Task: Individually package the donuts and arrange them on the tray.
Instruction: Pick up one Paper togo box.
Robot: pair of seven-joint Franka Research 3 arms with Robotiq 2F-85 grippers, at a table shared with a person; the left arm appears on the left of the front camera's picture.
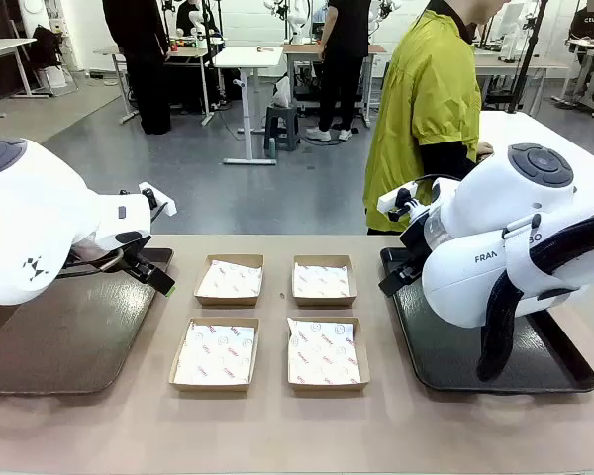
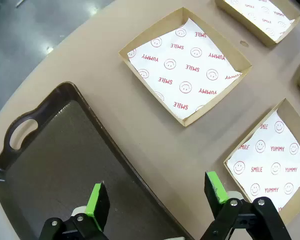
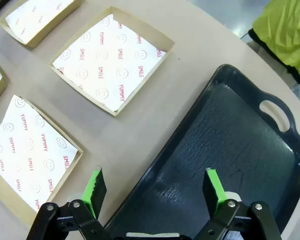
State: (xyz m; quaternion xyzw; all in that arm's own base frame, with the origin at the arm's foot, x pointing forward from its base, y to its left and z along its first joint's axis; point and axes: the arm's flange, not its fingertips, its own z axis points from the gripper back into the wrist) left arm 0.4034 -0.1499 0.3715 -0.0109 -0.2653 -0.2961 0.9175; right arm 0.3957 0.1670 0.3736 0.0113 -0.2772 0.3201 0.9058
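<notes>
Green-padded pincers wide, seemingly above trays.

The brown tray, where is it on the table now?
In the front view the brown tray lies flat on the table's left side, just left of the four cardboard boxes.

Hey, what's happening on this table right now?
Nothing is being handled yet. Both robot arms hover with open jaws: the left gripper above the inner edge of the dark tray on its side, the right gripper above the other dark tray. Between the trays, four shallow cardboard boxes sit in two rows on the table, each lined with white paper printed with smileys. A person in a yellow-green jacket stands at the far side.
</notes>
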